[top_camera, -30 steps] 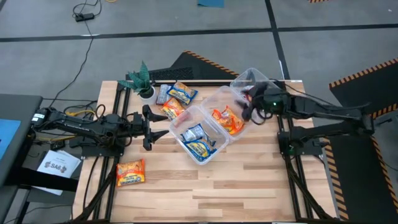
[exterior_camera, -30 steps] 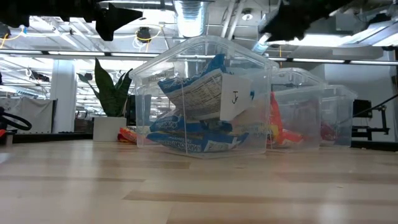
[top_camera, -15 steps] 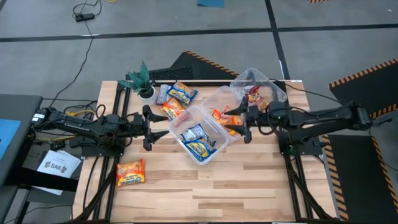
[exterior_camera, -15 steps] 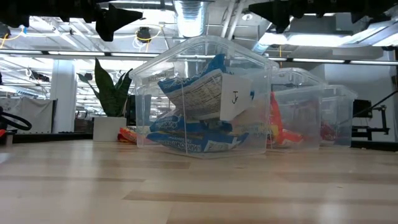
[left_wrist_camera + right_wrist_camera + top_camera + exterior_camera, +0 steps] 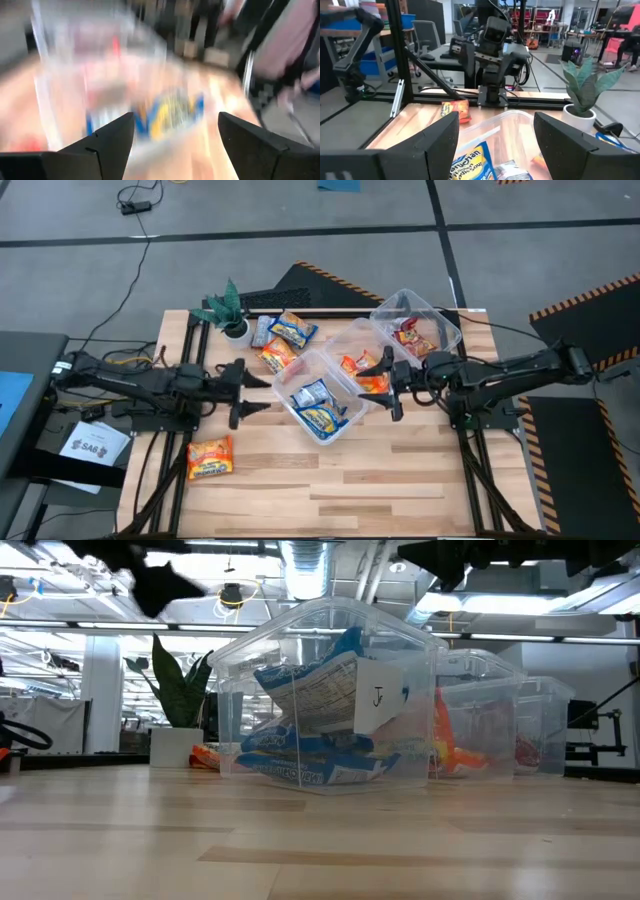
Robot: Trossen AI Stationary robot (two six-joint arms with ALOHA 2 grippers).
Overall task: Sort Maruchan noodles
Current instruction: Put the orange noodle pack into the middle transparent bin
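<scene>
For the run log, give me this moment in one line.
left gripper: open, empty | right gripper: open, above orange-packet tub | loose orange packet: near table edge

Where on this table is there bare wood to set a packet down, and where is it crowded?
The near half of the table is bare, bordered by the lone orange packet at its left and the clear tubs above. The far-left corner is crowded: plant, loose packets. Left gripper and right gripper, fingers open, flank the tubs.
</scene>
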